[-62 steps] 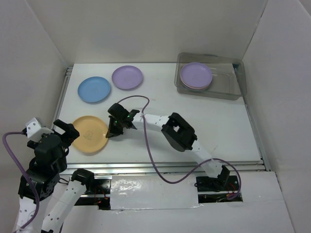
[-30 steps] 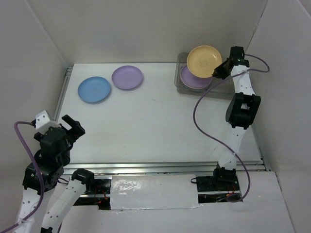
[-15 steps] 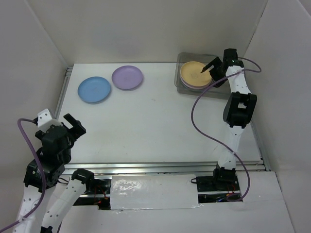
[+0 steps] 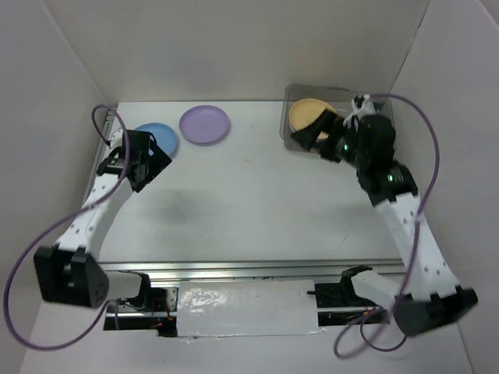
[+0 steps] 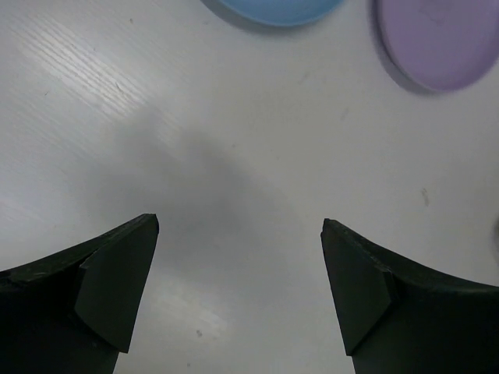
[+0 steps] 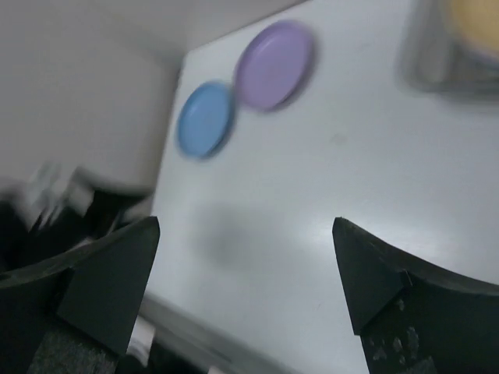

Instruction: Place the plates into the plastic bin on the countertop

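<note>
— At least four plates in view. Positions against the bin?

— Transparent greyish rectangular plastic bin [image 4: 343,92] sits at the far right of the white tabletop [image 4: 257,202]. The round orange-tan plate [image 4: 306,114] lies flat inside it, at the bin's left end. The right arm covers much of the bin's near side, but that plate is stacked on a lavender one.

— The two loose ones?

— Both are on the tabletop, outside the bin. The round lavender plate [image 4: 204,124] is well left of the bin, about level with it. The round blue plate [image 4: 160,132] is further from the bin again, just beside the lavender one. Whether their rims touch is not resolved.

— Jaws?

— Left gripper [image 5: 238,224]: jaws spread wide, released, with only tabletop showing between them. It is far to the left of the bin, at the blue plate's near edge, and hides part of that plate in the top view. Its wrist view has the blue and lavender plates along the upper edge.

— And the right?

— Right gripper [image 6: 245,226]: jaws also spread, gripping nothing. In the top view it is over the bin's near-left corner, just beside the orange-tan plate. Its wrist view is blurred and looks away from the bin toward both loose plates. It is well above the tabletop.
</note>
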You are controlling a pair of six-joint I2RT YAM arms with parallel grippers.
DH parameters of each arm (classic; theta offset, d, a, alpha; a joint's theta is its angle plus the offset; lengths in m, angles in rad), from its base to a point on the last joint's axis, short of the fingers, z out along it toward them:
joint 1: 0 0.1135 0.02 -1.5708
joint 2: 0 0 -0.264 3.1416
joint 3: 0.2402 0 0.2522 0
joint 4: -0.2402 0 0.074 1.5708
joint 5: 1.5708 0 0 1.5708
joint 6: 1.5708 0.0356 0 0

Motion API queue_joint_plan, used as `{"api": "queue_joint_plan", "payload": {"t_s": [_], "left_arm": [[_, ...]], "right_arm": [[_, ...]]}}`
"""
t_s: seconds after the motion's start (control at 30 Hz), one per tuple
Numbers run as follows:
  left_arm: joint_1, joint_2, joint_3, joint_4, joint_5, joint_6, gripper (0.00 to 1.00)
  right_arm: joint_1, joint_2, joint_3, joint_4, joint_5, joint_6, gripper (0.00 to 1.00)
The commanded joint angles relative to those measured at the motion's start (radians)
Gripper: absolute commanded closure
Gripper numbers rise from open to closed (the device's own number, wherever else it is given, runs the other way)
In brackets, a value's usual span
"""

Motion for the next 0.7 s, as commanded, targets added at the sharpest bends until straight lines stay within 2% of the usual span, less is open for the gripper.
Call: {"api": "queue_joint_plan", "payload": {"t_s": [0.0,0.1,0.23,0.43,0.57,0.67], "left_arm": [[0.144,0.184,0.04,0.142,0.153,-0.148,0.01],[0.229,0.364,0.107,0.26,0.217,-0.176,0.01],[0.286,0.522,0.199,0.311,0.233,-0.209,0.01],[0.302,0.726,0.313,0.277,0.147,-0.252,0.01],[0.305,0.845,0.373,0.233,0.136,-0.287,0.05],[0.297,0.869,0.399,0.205,0.104,-0.315,0.1]], "right_arm": [[0.105,-0.188,-0.285,0.126,-0.11,0.001,0.0],[0.178,-0.375,-0.495,0.237,-0.202,0.044,0.0],[0.242,-0.457,-0.597,0.282,-0.285,0.078,0.0],[0.305,-0.485,-0.623,0.259,-0.29,0.07,0.0],[0.349,-0.488,-0.636,0.258,-0.275,0.066,0.0],[0.362,-0.483,-0.64,0.256,-0.252,0.061,0.0]]}}
